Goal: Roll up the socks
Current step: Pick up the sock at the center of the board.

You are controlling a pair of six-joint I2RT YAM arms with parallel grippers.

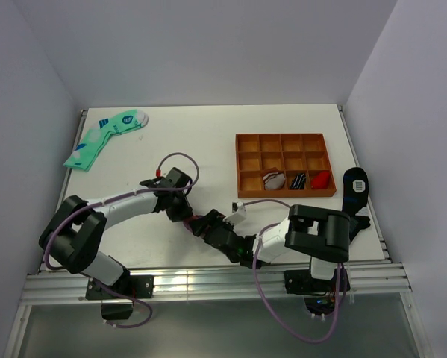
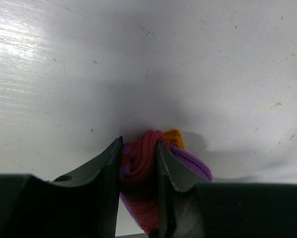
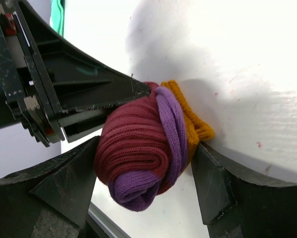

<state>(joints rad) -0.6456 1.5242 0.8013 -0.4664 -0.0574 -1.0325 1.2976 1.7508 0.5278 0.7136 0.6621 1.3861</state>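
Over our white desk (image 1: 208, 142), near its front edge, our left hand (image 2: 138, 148) is clenched on the socks (image 3: 136, 144), a maroon roll with purple and orange showing. Our right hand (image 3: 146, 156) brackets that roll, fingers wide; we cannot tell whether it grips.

- The socks (image 3: 138, 148) are rolled into a tight maroon bundle with a purple band wound round it. The orange cuff pokes out against the white table (image 3: 247, 64).
- My right gripper (image 3: 146, 151) brackets the bundle, jaws wide; I cannot tell whether they press.
- The left gripper (image 3: 126, 104) reaches in from upper left, its tip on the maroon knit.
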